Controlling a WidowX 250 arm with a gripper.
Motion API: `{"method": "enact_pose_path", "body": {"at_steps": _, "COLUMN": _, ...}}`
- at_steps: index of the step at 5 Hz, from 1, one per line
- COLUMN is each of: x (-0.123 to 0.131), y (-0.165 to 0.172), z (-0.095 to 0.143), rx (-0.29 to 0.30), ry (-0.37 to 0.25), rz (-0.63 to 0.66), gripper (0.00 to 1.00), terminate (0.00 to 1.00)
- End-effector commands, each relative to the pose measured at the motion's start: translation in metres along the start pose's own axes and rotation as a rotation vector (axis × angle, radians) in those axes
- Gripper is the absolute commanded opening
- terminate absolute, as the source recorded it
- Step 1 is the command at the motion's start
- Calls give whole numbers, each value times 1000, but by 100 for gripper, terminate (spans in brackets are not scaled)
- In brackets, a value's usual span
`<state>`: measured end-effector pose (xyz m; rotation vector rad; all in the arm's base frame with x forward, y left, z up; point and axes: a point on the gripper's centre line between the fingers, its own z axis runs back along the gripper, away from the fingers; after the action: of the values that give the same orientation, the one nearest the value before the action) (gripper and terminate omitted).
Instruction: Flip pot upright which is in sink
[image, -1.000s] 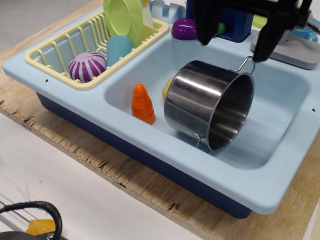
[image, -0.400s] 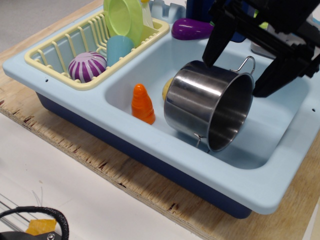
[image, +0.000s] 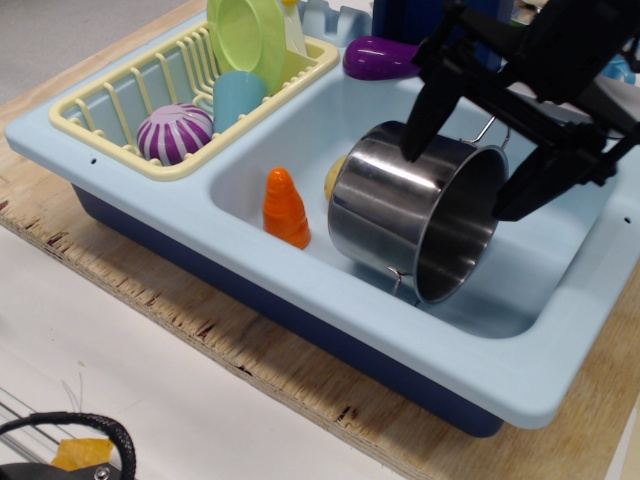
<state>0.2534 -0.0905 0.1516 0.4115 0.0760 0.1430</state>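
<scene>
Pot (image: 415, 215) laid on side in sink (image: 560, 330) basin, mouth turned toward free basin floor. Gripper (image: 462, 170) jaws spread wide, straddling pot's upper rim, nothing gripped. Orange cone (image: 285, 207) beside pot base.

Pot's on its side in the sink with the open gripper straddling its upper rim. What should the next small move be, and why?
Probably lower a little and close on the rim. The pot lies on its side in the sink, mouth facing the lower right, and the gripper is open with one finger behind the rim and the other in front, not yet clamping it. A grip there should allow tipping it upright.
</scene>
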Motion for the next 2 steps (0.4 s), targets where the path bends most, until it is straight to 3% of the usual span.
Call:
{"method": "enact_pose_path", "body": {"at_steps": 1, "x": 7, "y": 10, "z": -2, "rx": -26, "ry": -48, "rz": 7, "gripper": 100, "terminate": 0}}
{"method": "enact_pose_path", "body": {"at_steps": 2, "x": 18, "y": 14, "z": -12, "rx": -63, "ry": -109, "rz": -6, "gripper": 100, "terminate": 0}}
